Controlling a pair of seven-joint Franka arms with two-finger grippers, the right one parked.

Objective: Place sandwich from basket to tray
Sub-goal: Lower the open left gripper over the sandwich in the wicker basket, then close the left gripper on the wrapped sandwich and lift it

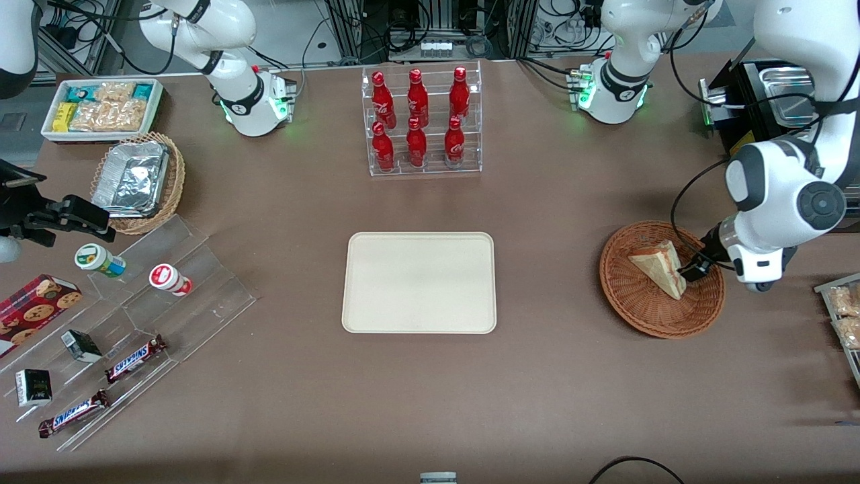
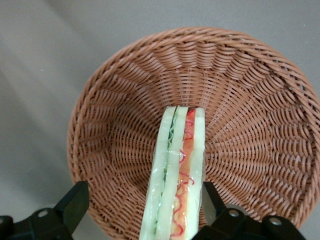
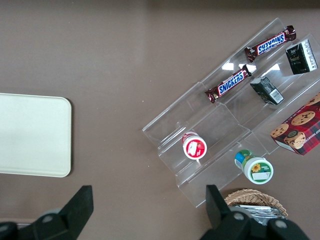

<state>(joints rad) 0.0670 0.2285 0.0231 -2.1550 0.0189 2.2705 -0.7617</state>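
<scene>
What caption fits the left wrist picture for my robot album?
Open end effector above the wrapped sandwich standing on edge in the wicker basket.

Round reddish-brown woven wicker basket (image 2: 125, 100) looks rough and ribbed, holding the triangular pale-bread sandwich (image 2: 176, 175) in glossy clear plastic wrap; the black matt plastic tool (image 2: 142, 205) is open above the sandwich, not yet around it. Flat cream-beige rectangular tray (image 1: 418, 282) is smooth, matt plastic-looking on the matt brown desk (image 1: 537, 376). Clear acrylic rack (image 1: 424, 121) holds shiny red bottles (image 1: 416, 101).
</scene>
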